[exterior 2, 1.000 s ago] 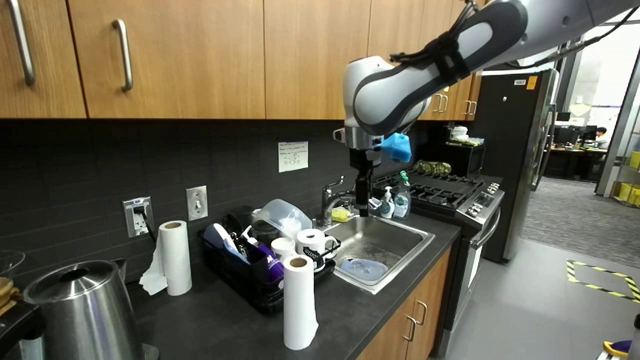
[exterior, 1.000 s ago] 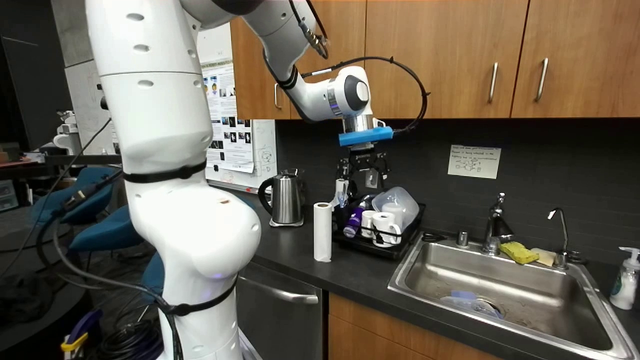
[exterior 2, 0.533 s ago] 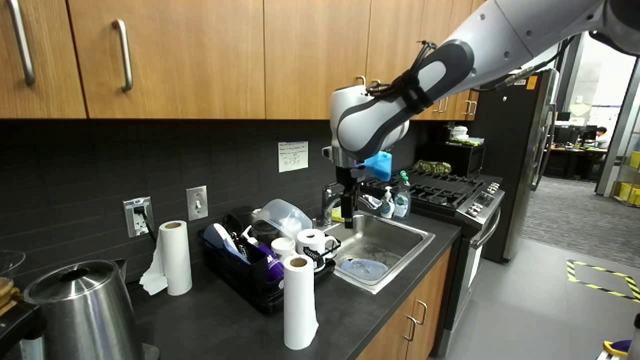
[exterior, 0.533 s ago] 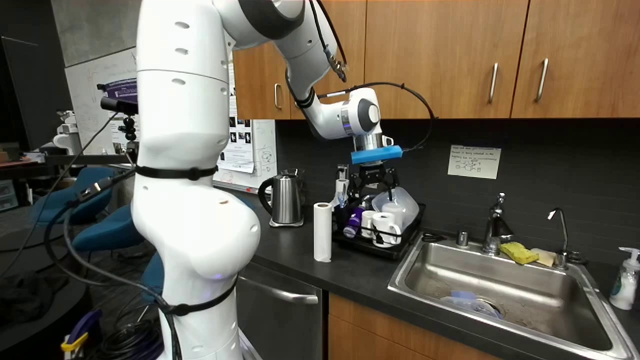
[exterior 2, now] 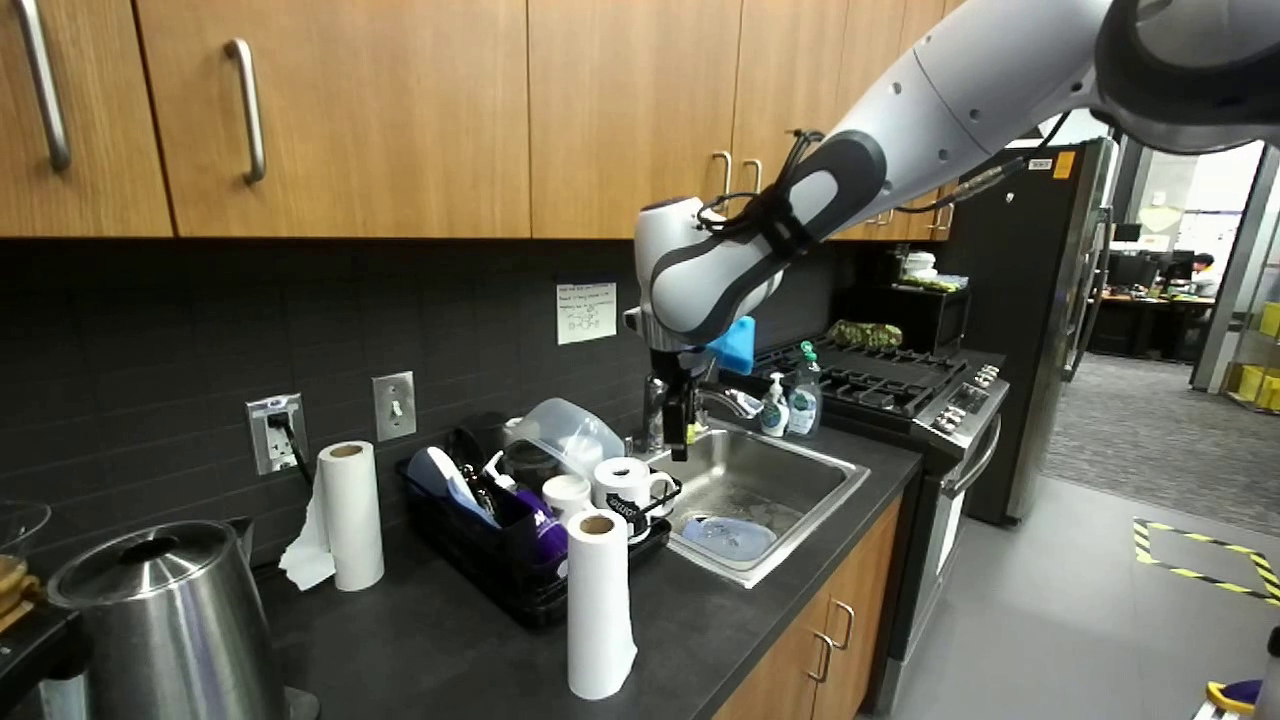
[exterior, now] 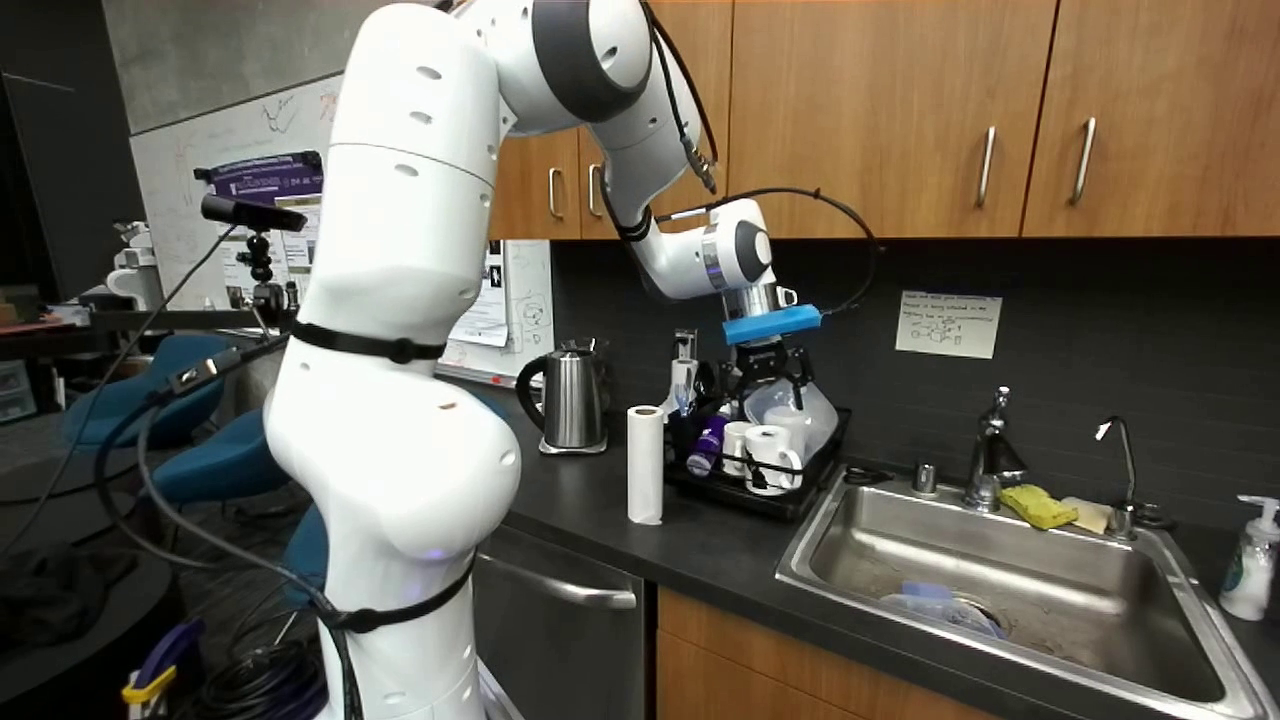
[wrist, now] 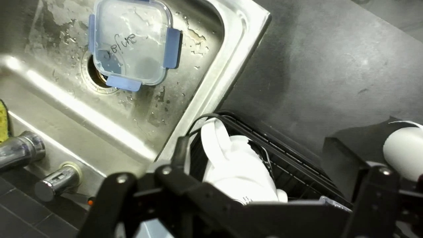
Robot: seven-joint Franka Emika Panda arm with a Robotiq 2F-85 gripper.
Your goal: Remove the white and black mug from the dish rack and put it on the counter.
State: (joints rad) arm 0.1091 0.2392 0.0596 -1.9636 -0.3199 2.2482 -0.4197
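The white and black mug [exterior: 766,445] stands in the dark dish rack [exterior: 790,503] with its handle toward the sink. In an exterior view its black marking shows on the mug [exterior 2: 615,482], at the sink end of the rack [exterior 2: 535,600]. My gripper [exterior: 768,390] is open and empty above the rack, higher than the mug and apart from it. In the wrist view the mug [wrist: 239,168] shows between the spread fingers [wrist: 257,148], its lower part in the picture hidden by the gripper body. The dark counter [exterior: 700,560] runs in front of the rack.
A paper towel roll [exterior: 645,465] stands beside the rack. A smaller white mug [exterior: 735,442], a purple bottle [exterior: 709,440] and a clear plastic bowl [exterior 2: 570,430] crowd the rack. The steel sink [exterior: 1000,560] adjoins it. A steel kettle [exterior: 574,400] stands farther off. Upper cabinets hang above.
The arm has swung and my gripper has come down toward the rack and closer to the white and black mug, staying empty. The mug and rack have not moved.
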